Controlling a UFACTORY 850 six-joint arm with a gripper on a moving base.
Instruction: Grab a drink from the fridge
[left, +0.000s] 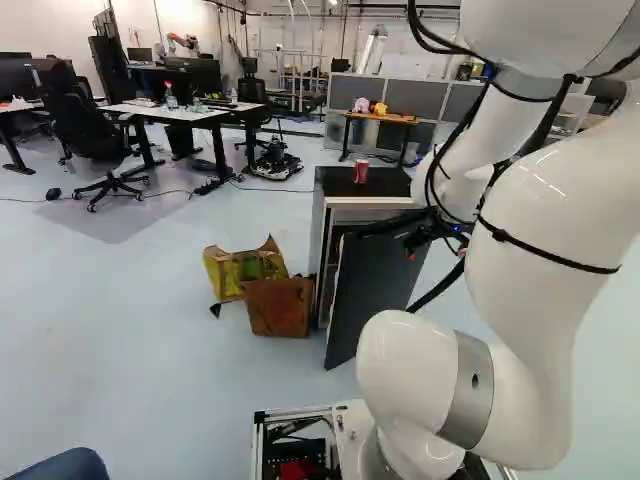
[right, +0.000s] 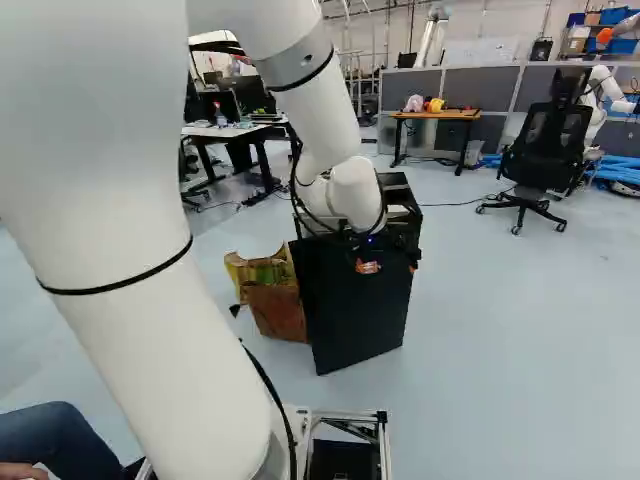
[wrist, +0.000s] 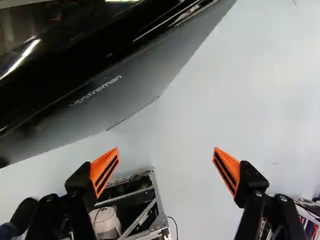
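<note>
1. The job now looks like pulling the fridge door (left: 370, 295) wide. It seems a bit open, with its near edge swung out from the fridge (left: 320, 245).
2. The claw (wrist: 166, 157) is best moved to that loose edge. One finger can go behind the door and pull it round in a slow curve.
3. Pulling straight back could make the finger slip or drag the whole fridge. Pushing on the front could shut the door.
4. Watch out for the brown box (left: 280, 305), which sits near the loose edge and may get bumped.
5. A red can (left: 361, 173) stands on top of the fridge, so gentle pulls are best, or it may tip. I can't see any drink inside.
6. The claw is spread wide, with nothing between its orange pads (wrist: 105, 172). It is near the door's top, on the front side.
7. The big white arm (left: 540, 220) reaches out ahead and bends down to the door. Its wrist looks down at the floor and part of the base's metal frame (wrist: 159, 200).
</note>
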